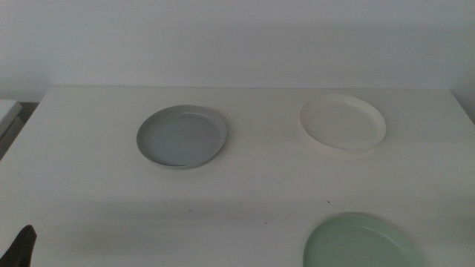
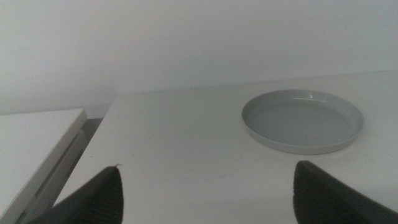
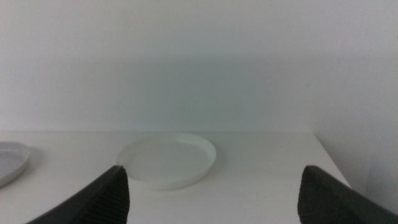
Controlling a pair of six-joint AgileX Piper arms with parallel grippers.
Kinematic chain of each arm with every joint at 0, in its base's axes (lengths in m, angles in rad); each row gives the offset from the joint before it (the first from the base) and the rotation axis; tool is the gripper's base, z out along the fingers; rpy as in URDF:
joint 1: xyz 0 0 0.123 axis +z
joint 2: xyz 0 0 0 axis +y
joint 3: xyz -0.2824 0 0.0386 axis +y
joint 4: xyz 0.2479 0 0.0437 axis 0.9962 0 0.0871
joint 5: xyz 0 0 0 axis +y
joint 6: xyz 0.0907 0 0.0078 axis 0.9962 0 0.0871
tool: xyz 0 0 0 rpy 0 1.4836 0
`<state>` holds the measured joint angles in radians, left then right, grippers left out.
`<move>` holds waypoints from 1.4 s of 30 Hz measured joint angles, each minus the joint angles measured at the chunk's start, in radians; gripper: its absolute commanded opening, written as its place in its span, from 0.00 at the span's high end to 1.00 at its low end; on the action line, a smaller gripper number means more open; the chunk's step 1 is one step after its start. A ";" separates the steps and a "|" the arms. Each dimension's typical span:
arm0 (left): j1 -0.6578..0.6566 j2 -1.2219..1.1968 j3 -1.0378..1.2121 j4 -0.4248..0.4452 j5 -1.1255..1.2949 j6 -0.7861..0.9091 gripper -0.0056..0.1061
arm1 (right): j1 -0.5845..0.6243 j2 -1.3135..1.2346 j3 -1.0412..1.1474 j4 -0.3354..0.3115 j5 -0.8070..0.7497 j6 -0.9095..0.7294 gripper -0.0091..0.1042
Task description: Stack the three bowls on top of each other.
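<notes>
Nearest the middle camera, the pale mint green bowl (image 1: 364,241) is being cut off by the bottom edge of the view, right of centre on the white table (image 1: 245,185), with nothing lying on it or beside it. At the bottom left corner of that view only a dark tip of the left gripper (image 1: 22,248) is being shown, well above the table. In its own wrist view, the left gripper (image 2: 208,193) is being held with its jaws spread wide and nothing between them; beyond the gap the grey bowl (image 2: 303,121) is being seen lying flat on bare table, apart from the jaws. A second pale surface (image 2: 34,146) is being seen beside the table's left edge, separated from it by a dark gap. The right gripper (image 3: 214,193) is likewise being held wide apart and gripping nothing, with the white bowl (image 3: 168,158) lying ahead of it, well clear of the jaws. In the middle view the grey bowl (image 1: 182,136) and the white bowl (image 1: 343,122) are being shown well apart, none of the three being stacked, and a plain wall (image 1: 237,37) is being seen behind the table.
</notes>
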<state>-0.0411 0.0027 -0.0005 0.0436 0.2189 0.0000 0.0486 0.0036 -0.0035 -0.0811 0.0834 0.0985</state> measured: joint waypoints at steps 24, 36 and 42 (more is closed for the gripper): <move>0.000 0.000 0.000 0.000 0.000 0.000 0.11 | 0.049 0.900 -0.627 0.192 0.770 0.032 0.10; 0.000 0.000 0.000 0.000 0.000 0.000 0.11 | 0.051 1.268 -0.629 0.198 0.728 0.020 0.17; 0.000 0.000 0.000 0.000 0.000 0.000 0.11 | 0.094 1.375 -0.629 0.209 0.672 0.039 0.27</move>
<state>-0.0411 0.0027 -0.0005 0.0436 0.2189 0.0000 0.1430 1.3789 -0.6326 0.1281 0.7554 0.1371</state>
